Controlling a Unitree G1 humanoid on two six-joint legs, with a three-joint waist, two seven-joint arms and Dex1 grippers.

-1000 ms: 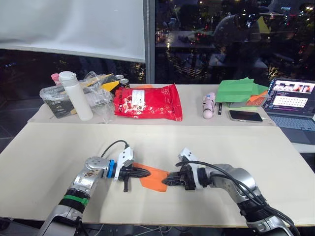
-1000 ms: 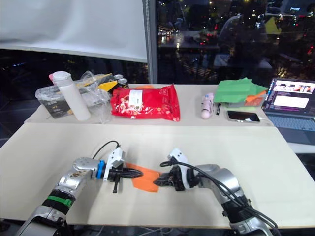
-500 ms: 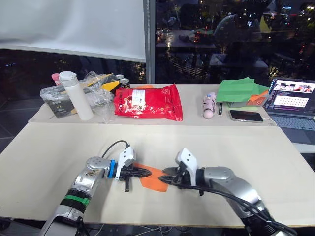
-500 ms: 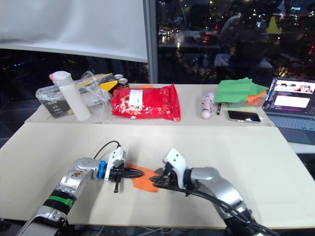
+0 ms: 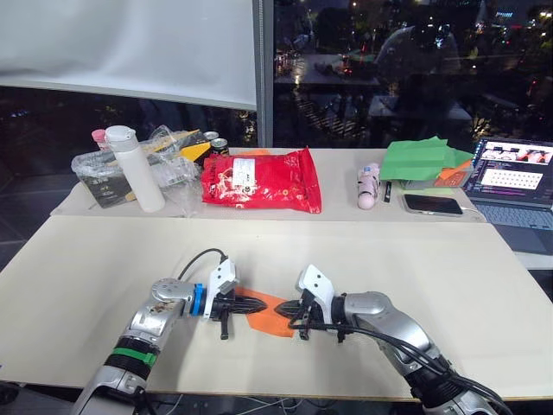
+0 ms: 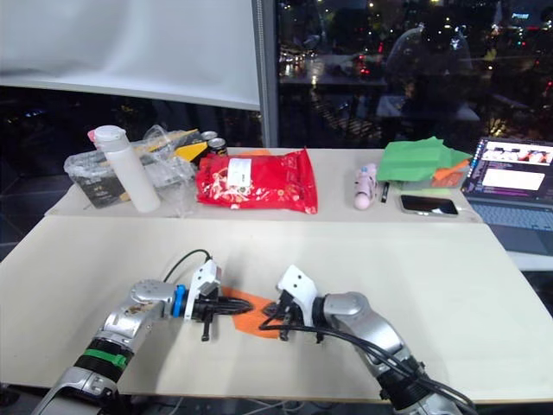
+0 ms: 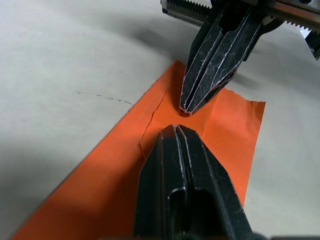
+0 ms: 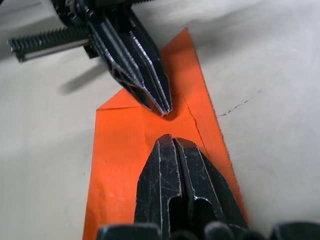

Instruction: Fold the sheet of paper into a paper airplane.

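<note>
lying under both tool tips, seemingly: sheet of paper (image 7: 220,125)

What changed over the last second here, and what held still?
The right gripper slid in from the right along the table, and its wrist rolled so the white housing faces up; its closed tip now meets the left gripper over the sheet of paper. The left gripper stayed shut, pressing the paper, and the paper stayed flat on the table.

An orange sheet of paper (image 5: 270,314) lies flat on the near part of the beige table (image 5: 389,259). The left gripper (image 5: 259,303) rests on one side of it and the right gripper (image 5: 290,316) on the other, tips close together.

A red snack bag (image 5: 261,181) and a white bottle (image 5: 135,169) sit at the far edge.
</note>
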